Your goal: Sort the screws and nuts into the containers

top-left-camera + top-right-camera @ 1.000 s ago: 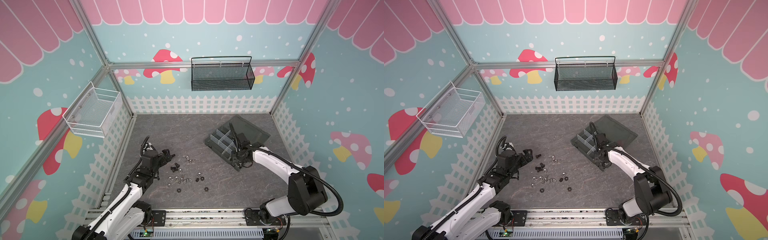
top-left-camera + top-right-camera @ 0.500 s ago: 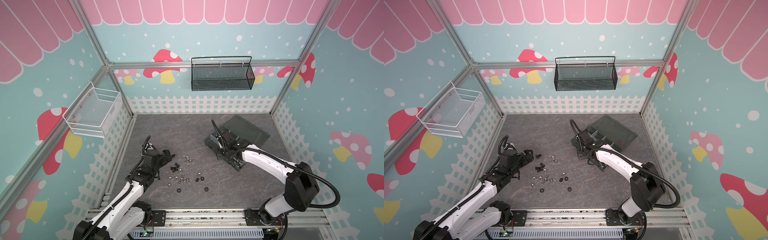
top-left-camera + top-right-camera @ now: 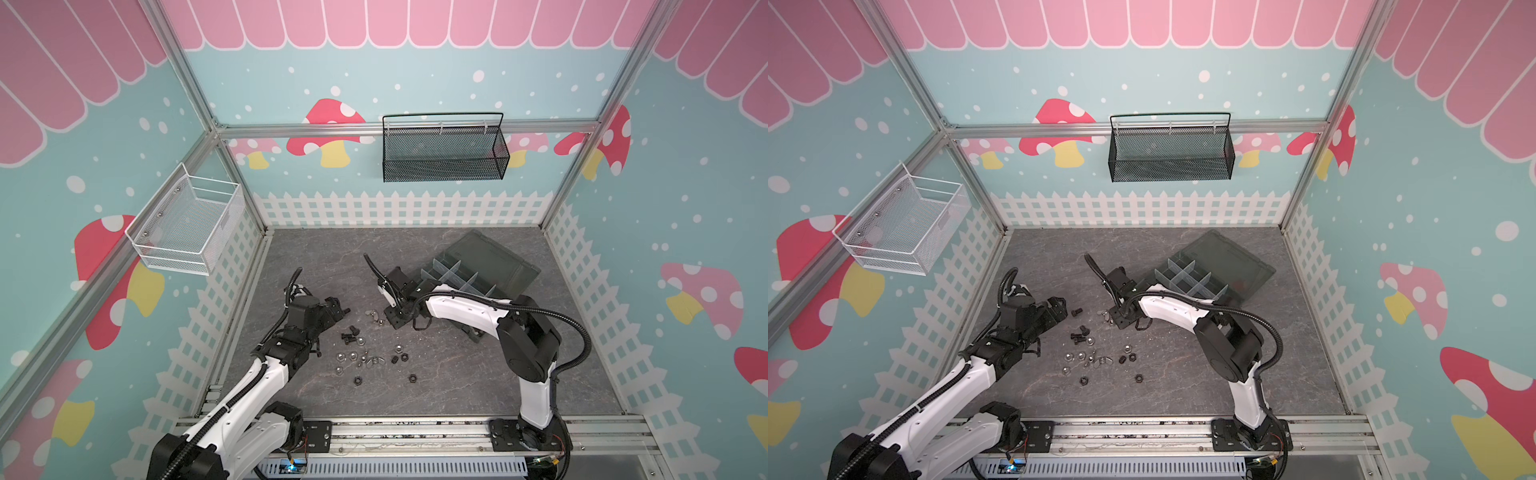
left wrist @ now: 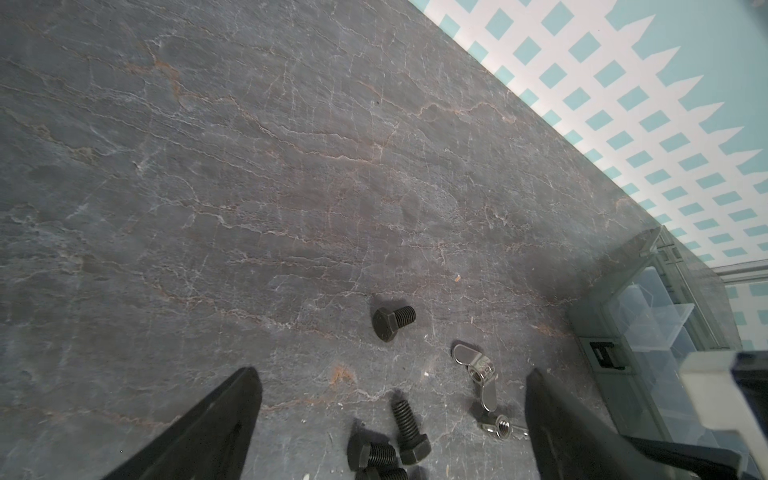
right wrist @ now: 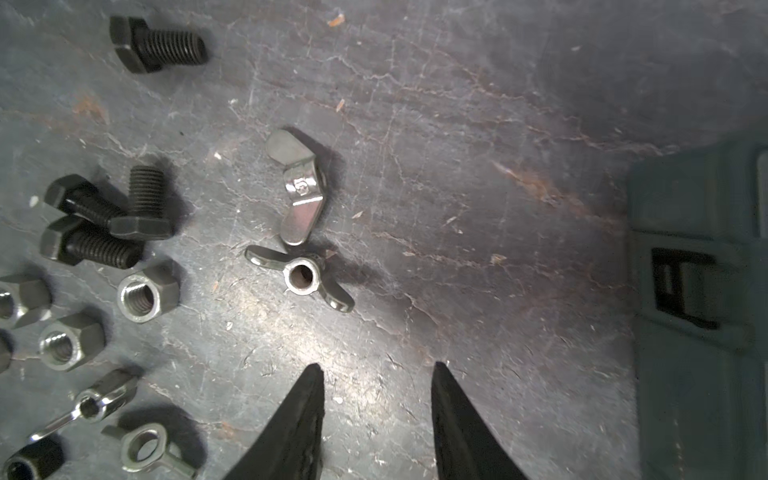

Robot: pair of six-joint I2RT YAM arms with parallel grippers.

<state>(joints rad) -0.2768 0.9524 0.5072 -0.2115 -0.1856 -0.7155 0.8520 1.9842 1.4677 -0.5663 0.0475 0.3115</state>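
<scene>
Loose screws and nuts lie on the dark floor between my arms. Black screws (image 3: 349, 334) sit in a small heap, one black screw (image 4: 392, 323) apart from it. Two silver wing nuts (image 5: 300, 187) lie just ahead of my right gripper (image 5: 377, 365), which is open and empty, low over the floor. Silver hex nuts (image 5: 143, 295) lie beside the heap. My left gripper (image 4: 392, 372) is wide open over the black screws (image 4: 409, 432), holding nothing. The containers, a grey-green organizer box (image 3: 461, 278) with white dividers, stand open at the right, behind my right arm.
The box's lid (image 3: 494, 257) lies flat toward the back right. A black mesh basket (image 3: 442, 153) hangs on the back wall and a white wire basket (image 3: 187, 226) on the left wall. Black nuts (image 3: 411, 377) lie nearer the front rail.
My right gripper has swung left from over the organizer box down to the floor beside the wing nuts, its jaws a little wider. The left arm has barely moved.
</scene>
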